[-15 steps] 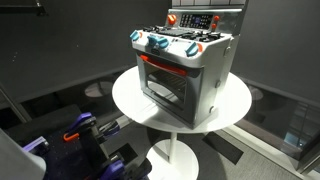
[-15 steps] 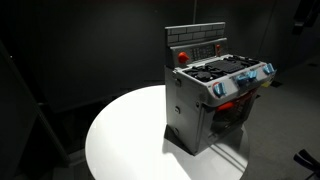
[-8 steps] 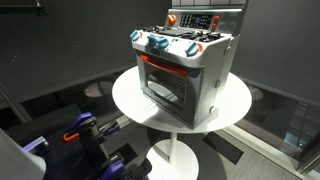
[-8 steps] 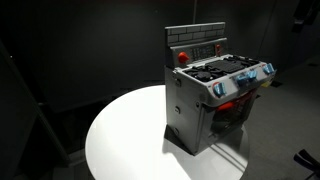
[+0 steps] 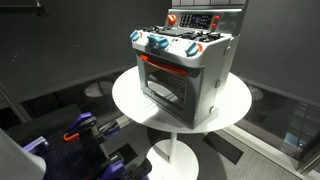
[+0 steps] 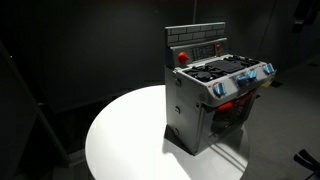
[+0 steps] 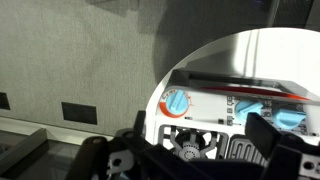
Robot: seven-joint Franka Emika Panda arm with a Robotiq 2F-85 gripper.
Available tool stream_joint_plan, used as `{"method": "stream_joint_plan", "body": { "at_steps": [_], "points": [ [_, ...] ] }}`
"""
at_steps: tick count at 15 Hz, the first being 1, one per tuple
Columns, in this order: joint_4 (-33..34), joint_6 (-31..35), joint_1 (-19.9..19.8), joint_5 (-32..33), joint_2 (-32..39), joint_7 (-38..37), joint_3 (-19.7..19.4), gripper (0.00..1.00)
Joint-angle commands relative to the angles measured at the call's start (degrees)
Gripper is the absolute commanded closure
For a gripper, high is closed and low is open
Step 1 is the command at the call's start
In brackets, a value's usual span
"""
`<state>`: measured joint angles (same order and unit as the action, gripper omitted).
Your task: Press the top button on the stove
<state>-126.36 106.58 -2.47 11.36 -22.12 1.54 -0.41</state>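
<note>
The stove is a small silver-grey toy oven with a red-handled glass door, standing on a round white table. It shows in both exterior views. Its raised back panel carries a round red button at one end. In the wrist view I look down on the front panel, with a red-and-blue round dial and the burners below it. My gripper hovers above the stove top, open and empty. The gripper does not show in either exterior view.
The table has bare white surface beside the stove. A blue and purple object lies low beside the table. A grey floor with dark patches is below the table in the wrist view.
</note>
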Motion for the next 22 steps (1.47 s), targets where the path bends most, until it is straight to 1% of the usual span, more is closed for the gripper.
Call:
{"method": "stream_joint_plan", "body": {
  "at_steps": [1, 7, 13, 18, 22],
  "points": [
    [-0.02, 1.65, 0.29, 0.52, -0.08, 0.04, -0.13, 0.0],
    [0.61, 8.74, 0.21, 0.7, 2.12, 0.68, -0.34, 0.0],
    [1.76, 15.96, -0.03, 0.36, 6.88, 0.97, -0.67, 0.0],
    [3.66, 19.45, -0.41, 0.42, 11.33, 0.99, -1.13, 0.0],
    [6.22, 20.58, -0.68, 0.2, 15.06, 0.98, -1.64, 0.0]
  ]
}}
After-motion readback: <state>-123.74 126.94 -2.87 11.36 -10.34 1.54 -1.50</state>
